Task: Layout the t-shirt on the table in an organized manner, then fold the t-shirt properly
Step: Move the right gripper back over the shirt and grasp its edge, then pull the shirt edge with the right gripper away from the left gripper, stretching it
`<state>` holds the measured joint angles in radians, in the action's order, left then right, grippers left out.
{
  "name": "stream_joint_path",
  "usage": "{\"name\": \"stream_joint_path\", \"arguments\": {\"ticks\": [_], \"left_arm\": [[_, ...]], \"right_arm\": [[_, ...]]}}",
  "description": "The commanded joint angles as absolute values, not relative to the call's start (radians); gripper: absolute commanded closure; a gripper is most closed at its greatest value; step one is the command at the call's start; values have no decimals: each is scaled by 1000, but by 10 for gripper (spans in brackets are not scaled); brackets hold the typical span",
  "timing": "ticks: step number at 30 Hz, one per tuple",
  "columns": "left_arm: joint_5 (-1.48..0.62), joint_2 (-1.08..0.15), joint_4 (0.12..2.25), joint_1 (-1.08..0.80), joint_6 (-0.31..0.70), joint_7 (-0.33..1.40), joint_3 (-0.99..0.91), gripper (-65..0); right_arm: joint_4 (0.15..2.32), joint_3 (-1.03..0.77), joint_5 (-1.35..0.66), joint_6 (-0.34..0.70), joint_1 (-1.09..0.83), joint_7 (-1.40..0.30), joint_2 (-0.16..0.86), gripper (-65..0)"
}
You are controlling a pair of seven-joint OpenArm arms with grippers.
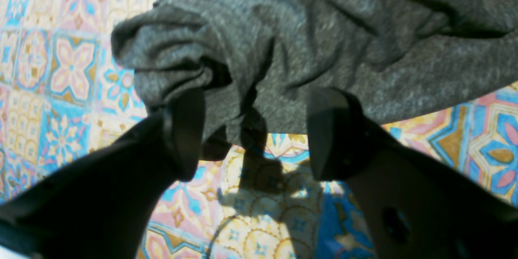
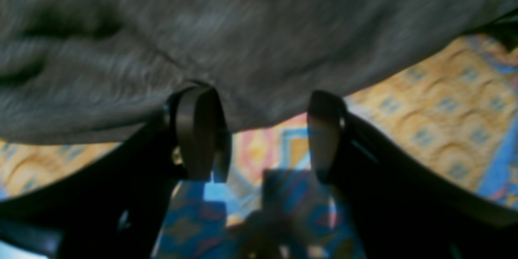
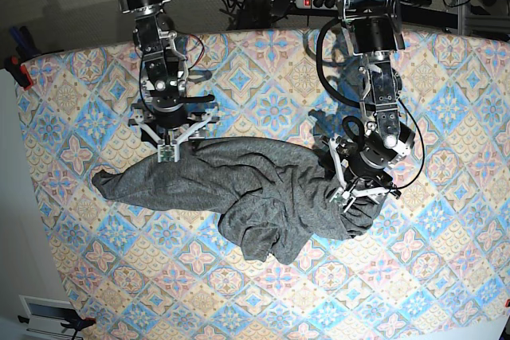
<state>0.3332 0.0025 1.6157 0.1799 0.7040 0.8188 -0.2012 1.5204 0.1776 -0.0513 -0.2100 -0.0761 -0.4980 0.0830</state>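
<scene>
A wide table (image 3: 446, 77) covered with a cloth of pastel blue, pink and cream diamond tiles fills the overhead view, and a dark heather-grey t-shirt (image 3: 239, 189) lies crumpled across its middle. The shirt is not spread flat: one end stretches out thin toward the left side of the overhead view, while the rest bunches into thick folds toward the lower centre and right. Two black robot arms reach down from the far edge of the table. The right gripper (image 3: 174, 147), on the left of the overhead view, sits at the upper edge of the shirt with its two fingers spread wide apart. Its wrist camera shows blurred grey cloth lying just past the fingertips (image 2: 198, 129), patterned tablecloth visible in the gap between them, and nothing held. The left gripper (image 3: 362, 194), on the right of the overhead view, is at the bunched right end of the shirt. Its wrist camera shows its two dark fingers (image 1: 184, 133) also spread wide, with a rumpled fold of grey fabric drooping just beyond and partly between the tips, and the fingers not closed on it.
</scene>
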Motion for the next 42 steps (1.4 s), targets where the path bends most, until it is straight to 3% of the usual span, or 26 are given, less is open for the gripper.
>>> {"name": "stream_joint_path", "arguments": {"ticks": [1, 11, 15, 18, 22, 23, 25, 32, 42], "left_arm": [[326, -1, 1633, 202, 698, 802, -203, -370], [328, -1, 1633, 200, 698, 805, -205, -369], [340, -1, 1633, 200, 698, 806, -205, -366], [383, 5, 1633, 200, 698, 803, -203, -360], [400, 5, 1633, 199, 698, 803, -202, -356], [400, 5, 1633, 199, 698, 803, -203, -355], [400, 5, 1633, 199, 698, 806, -203, -355], [400, 8, 1633, 186, 698, 803, -199, -355], [398, 8, 1635, 171, 698, 805, -199, -355]], "right_arm": [[1526, 176, -42, -211, -62, -476, 84, -347], [1328, 186, -42, -203, 36, -417, 84, -346], [1317, 183, -42, -65, 36, -420, 84, -329], [1328, 177, -39, -15, 35, -427, 84, -230], [1343, 145, -39, -15, 27, -429, 84, -11], [1354, 105, -39, -16, 13, -429, 84, 0], [1402, 13, -38, -16, -27, -427, 82, -22], [1632, -174, -38, -16, -162, -427, 79, 0], [1862, -199, -36, -16, -410, -414, -13, 0]]}}
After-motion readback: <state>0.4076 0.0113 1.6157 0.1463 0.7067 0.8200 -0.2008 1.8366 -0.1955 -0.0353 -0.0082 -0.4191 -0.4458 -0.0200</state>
